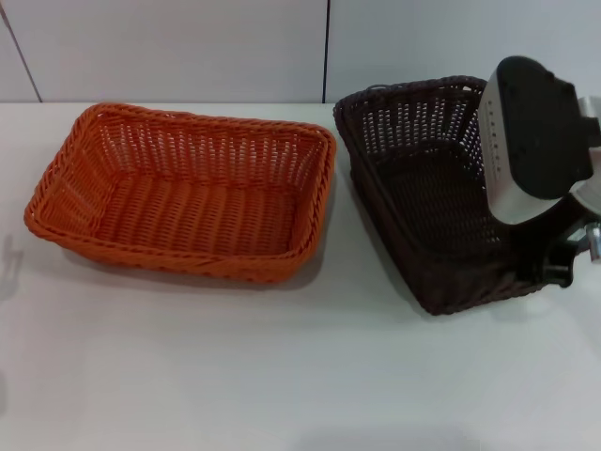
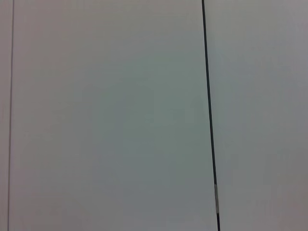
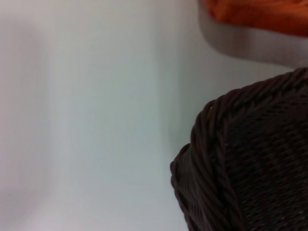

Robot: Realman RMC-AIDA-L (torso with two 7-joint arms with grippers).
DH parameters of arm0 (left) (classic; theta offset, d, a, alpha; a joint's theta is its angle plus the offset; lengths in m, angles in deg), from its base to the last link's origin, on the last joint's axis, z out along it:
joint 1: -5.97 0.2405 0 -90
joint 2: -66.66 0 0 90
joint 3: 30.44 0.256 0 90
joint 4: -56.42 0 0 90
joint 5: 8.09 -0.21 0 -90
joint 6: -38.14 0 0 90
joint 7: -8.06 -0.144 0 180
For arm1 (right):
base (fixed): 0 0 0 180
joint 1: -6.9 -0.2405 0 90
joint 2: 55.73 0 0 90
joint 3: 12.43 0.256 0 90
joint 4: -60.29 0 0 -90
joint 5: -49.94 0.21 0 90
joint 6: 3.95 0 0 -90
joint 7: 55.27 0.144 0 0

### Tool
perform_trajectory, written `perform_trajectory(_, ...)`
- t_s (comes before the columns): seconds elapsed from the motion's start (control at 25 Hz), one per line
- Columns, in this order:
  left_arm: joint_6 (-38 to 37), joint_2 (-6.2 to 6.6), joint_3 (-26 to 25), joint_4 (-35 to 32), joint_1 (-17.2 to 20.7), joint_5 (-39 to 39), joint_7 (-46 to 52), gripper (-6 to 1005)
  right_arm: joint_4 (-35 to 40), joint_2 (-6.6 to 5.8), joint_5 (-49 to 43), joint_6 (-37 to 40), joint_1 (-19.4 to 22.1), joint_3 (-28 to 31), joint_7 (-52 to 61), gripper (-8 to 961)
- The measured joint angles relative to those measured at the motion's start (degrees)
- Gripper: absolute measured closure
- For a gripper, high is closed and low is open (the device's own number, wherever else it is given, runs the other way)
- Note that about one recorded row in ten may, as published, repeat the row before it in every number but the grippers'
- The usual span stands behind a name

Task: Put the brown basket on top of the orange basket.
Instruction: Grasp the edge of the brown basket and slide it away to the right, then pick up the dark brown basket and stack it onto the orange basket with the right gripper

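Observation:
The orange basket [image 1: 183, 193] sits flat on the white table at the left. The brown basket [image 1: 423, 188] is at the right, turned at an angle and tilted, with its right side raised. My right gripper [image 1: 552, 265] is at the basket's front rim, mostly hidden under the arm's wrist housing, and seems shut on that rim. The right wrist view shows a braided corner of the brown basket [image 3: 240, 168] close up, with the orange basket [image 3: 260, 14] farther off. My left gripper is out of view; its wrist view shows only a wall.
The white table [image 1: 282, 376] stretches in front of both baskets. A white panelled wall [image 1: 188, 47] with a dark seam [image 2: 209, 120] stands behind the table. A narrow gap of table separates the two baskets.

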Motion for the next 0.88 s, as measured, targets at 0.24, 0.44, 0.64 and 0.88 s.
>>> perform_trajectory(0.24, 0.1, 0.0, -0.2, 0.0, -0.1, 0.1, 0.0, 236, 6.7, -0.05, -3.0, 2.5, 0.1, 0.3, 1.5, 803)
perform_trajectory(0.44, -0.1, 0.0, -0.3, 0.0, -0.2, 0.1, 0.0, 236, 13.1, -0.1, -4.0, 5.9, 0.0, 0.4, 1.7, 803)
perform_trajectory(0.64, -0.2, 0.0, -0.3, 0.0, -0.1, 0.1, 0.1, 236, 19.6, -0.14, -5.0, 8.0, -0.5, 0.0, 1.7, 803)
perform_trajectory(0.88, 0.0, 0.0, -0.3, -0.1, -0.3, 0.1, 0.1, 236, 22.7, -0.22, -5.6, 7.9, -2.6, -1.6, 1.2, 803)
